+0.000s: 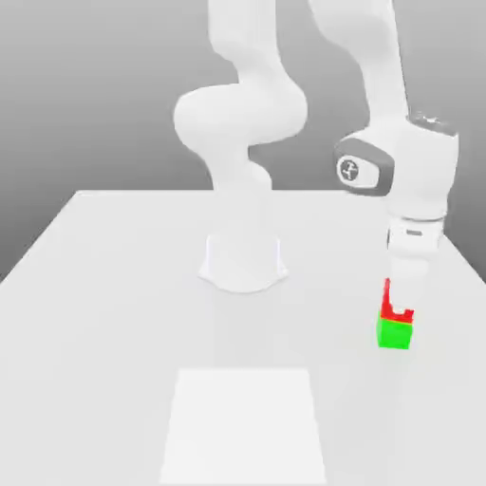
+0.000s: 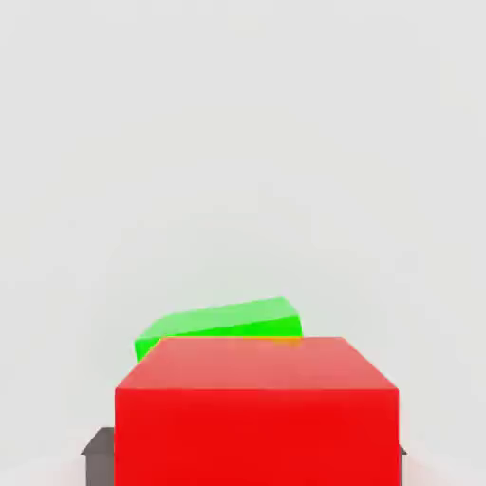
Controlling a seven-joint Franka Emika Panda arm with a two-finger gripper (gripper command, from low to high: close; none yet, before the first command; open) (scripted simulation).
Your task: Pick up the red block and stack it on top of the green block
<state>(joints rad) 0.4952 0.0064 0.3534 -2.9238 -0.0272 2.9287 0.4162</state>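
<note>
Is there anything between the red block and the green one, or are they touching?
Nothing lies between them. In the exterior view the red block sits directly on the green block, with no gap, held between the pincer fingers.

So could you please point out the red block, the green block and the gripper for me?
red block (image 2: 254,413), hand view, its large front face.
green block (image 1: 395,335), exterior view, its front face.
gripper (image 1: 402,302), exterior view, between its fingertips.
</note>
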